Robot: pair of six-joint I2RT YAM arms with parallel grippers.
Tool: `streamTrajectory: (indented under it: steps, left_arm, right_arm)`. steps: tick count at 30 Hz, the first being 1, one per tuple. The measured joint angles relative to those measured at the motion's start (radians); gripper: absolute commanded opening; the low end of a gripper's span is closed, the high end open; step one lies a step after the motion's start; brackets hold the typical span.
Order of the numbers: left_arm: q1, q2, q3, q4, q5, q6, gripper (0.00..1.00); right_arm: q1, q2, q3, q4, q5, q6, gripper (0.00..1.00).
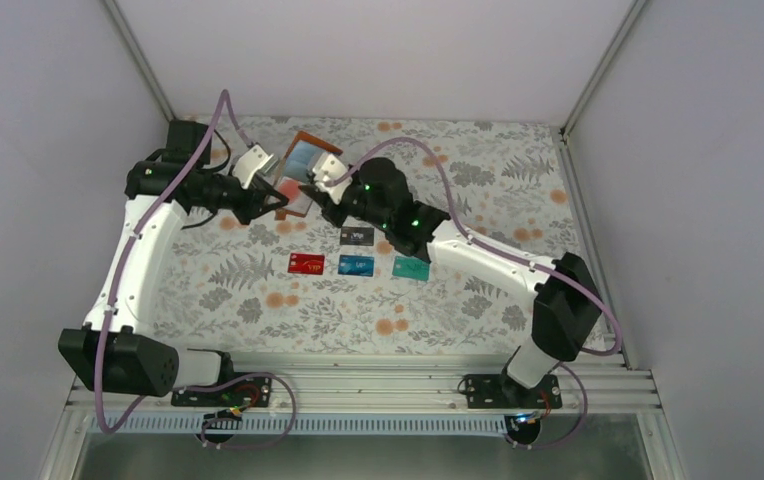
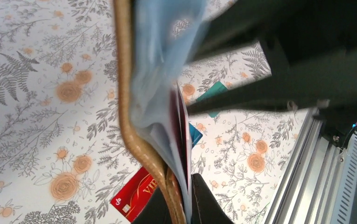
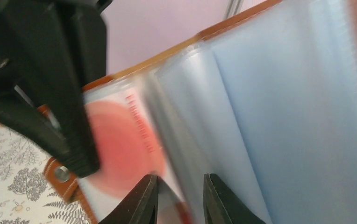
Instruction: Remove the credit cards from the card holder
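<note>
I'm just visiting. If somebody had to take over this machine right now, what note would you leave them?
Left tool: shut on the card holder, holding it open above the table.
Right tool: at the holder's pockets beside the red-white card; grip unclear.
Done: black card, red card, blue card and teal card lie on the table.
Left: the red-white card sits in its pocket; pull it out and set it down.

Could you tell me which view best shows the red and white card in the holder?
The right wrist view: the red and white card shows face-on and large, though blurred. The left wrist view shows only its edge; the top view, a small reddish patch.
</note>
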Motion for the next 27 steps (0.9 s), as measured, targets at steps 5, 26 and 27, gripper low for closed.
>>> streamTrajectory:
  steps: [5,26,27]
  left_arm:
    - [-0.001,-0.014,-0.033,-0.004,0.003,0.004,0.02]
    - [-0.003,-0.057,-0.061,-0.106,0.084,0.113,0.02]
    - [-0.003,-0.061,-0.062,-0.107,0.085,0.116,0.02]
  right_arm:
    - [-0.086,-0.001,0.053,-0.039,-0.108,0.023,0.29]
    - [-0.133,0.07,0.282,-0.418,-0.522,-0.186,0.28]
    - [-0.136,0.07,0.286,-0.425,-0.522,-0.185,0.29]
